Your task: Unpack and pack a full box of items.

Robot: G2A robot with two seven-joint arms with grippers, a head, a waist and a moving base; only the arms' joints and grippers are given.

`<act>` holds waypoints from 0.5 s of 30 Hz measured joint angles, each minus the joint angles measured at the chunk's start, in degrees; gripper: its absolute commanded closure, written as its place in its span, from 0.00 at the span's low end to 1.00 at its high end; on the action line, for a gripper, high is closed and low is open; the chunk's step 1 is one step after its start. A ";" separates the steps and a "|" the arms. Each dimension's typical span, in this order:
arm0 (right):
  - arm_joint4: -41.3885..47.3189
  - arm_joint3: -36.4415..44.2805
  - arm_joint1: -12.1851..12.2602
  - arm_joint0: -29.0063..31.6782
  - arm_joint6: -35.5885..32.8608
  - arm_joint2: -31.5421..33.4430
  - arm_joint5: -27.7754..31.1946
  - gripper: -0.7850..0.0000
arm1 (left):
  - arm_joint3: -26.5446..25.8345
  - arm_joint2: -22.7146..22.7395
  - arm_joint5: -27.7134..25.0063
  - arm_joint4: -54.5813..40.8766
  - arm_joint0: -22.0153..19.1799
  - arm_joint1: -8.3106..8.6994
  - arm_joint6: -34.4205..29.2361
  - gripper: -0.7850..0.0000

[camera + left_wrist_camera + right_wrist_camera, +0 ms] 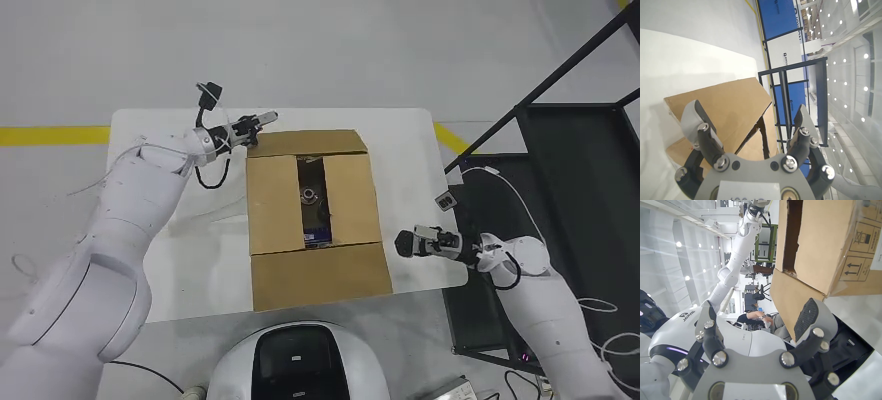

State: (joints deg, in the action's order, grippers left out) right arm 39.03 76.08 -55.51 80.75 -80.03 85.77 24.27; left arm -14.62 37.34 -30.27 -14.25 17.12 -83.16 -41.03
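- Brown cardboard box [275,205] on white counter [180,250], flaps partly parted; dark items [318,215] inside, so unpacking seems barely begun.
- My left fingers [702,115] and right fingers [806,319] are spread, empty, beside it.

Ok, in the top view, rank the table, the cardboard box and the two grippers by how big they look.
1. table
2. cardboard box
3. left gripper and right gripper: they look about alike, so I won't rank them.
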 measured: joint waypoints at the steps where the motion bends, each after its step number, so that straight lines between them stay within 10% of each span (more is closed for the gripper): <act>1: -0.24 -0.07 0.04 -0.10 0.10 -0.30 0.10 0.00 | 0.36 -0.08 0.00 0.46 -0.09 -0.12 0.13 0.00; 15: -4.21 -1.90 -0.15 -6.13 3.46 -5.05 1.98 0.00 | 5.44 6.80 -15.91 -6.82 -2.95 3.27 -3.51 0.00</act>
State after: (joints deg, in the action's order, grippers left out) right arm 34.82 74.18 -55.66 74.61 -76.57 80.71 26.25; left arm -9.18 44.14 -46.18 -21.07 14.17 -79.89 -44.55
